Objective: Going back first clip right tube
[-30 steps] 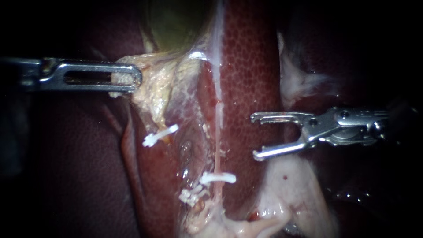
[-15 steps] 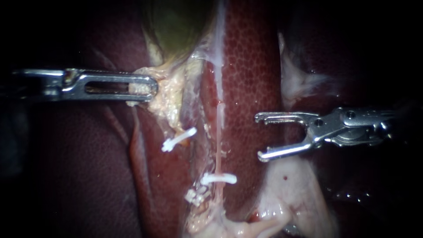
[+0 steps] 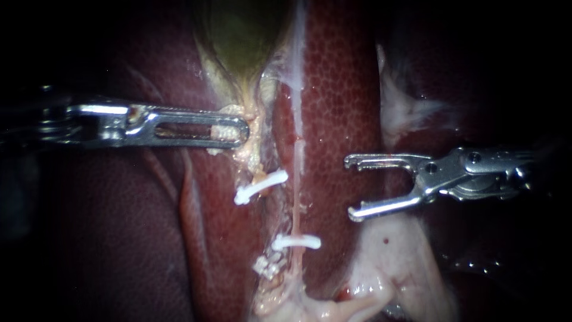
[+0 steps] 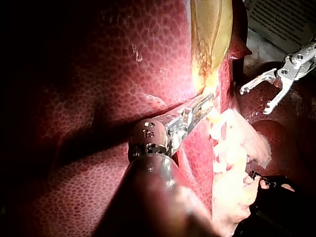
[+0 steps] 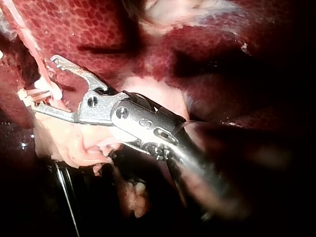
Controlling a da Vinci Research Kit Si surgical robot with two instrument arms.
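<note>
My left instrument (image 3: 237,132) comes in from the left, its slotted jaws shut on pale fatty tissue (image 3: 253,152) just below the green gallbladder (image 3: 238,42). My right instrument (image 3: 350,186) lies over the liver with its jaws open and empty, right of the thin pink right tube (image 3: 295,206). A white clip (image 3: 296,241) sits across that tube lower down. Another white clip (image 3: 261,186) crosses the left tube. In the left wrist view my left instrument (image 4: 206,102) holds the tissue under the gallbladder (image 4: 211,29). In the right wrist view my open right instrument (image 5: 42,85) stands beside a clip (image 5: 38,95).
Mottled red liver (image 3: 339,89) fills the background. Pale fatty tissue (image 3: 393,262) lies under my right instrument and at the lower middle. A further white clip piece (image 3: 267,266) sits low beside the clipped tube. The far left and right are dark.
My left instrument has moved right with the held tissue, and the clip on the left tube has shifted right with it. My right instrument has backed off slightly to the right, jaws still open.
</note>
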